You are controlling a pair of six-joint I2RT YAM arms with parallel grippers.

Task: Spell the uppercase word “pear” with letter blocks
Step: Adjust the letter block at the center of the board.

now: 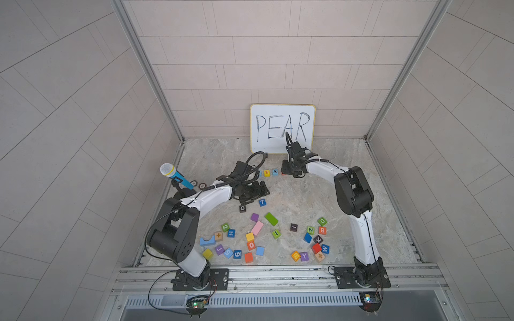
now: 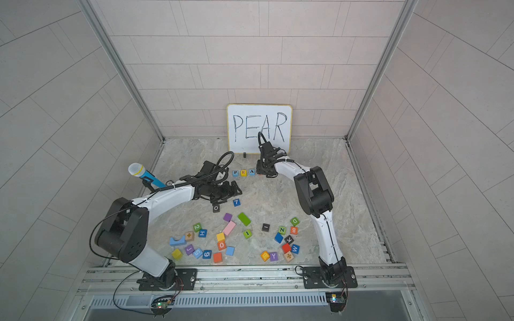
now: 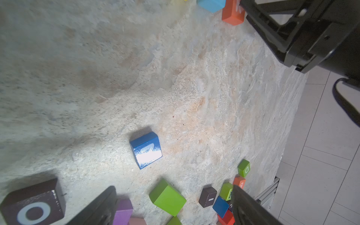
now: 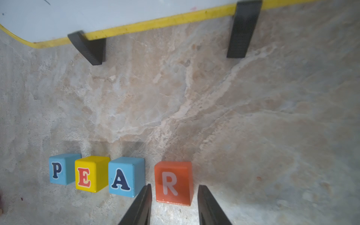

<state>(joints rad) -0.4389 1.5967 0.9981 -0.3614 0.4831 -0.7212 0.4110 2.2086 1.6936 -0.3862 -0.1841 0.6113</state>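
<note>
Four letter blocks lie in a row in front of the whiteboard: light-blue P (image 4: pixel 58 169), yellow E (image 4: pixel 88 174), light-blue A (image 4: pixel 124 176) and orange R (image 4: pixel 173 182). P, E and A stand close side by side; a small gap separates A from R. My right gripper (image 4: pixel 174 188) is open and straddles the R block, with a thin gap on each side. In both top views it covers R, while E (image 1: pixel 267 173) and A (image 2: pixel 252 172) show. My left gripper (image 3: pixel 173 188) is open and holds nothing, low over the table near the 7 block (image 1: pixel 262 202).
The whiteboard (image 1: pixel 282 127) reading PEAR stands at the back on black feet (image 4: pixel 91 49). A black O block (image 3: pixel 33 204) and a green block (image 3: pixel 167 196) lie near the left fingers. Several loose blocks (image 1: pixel 257 228) are scattered at the front. A microphone (image 1: pixel 173 175) stands at the left.
</note>
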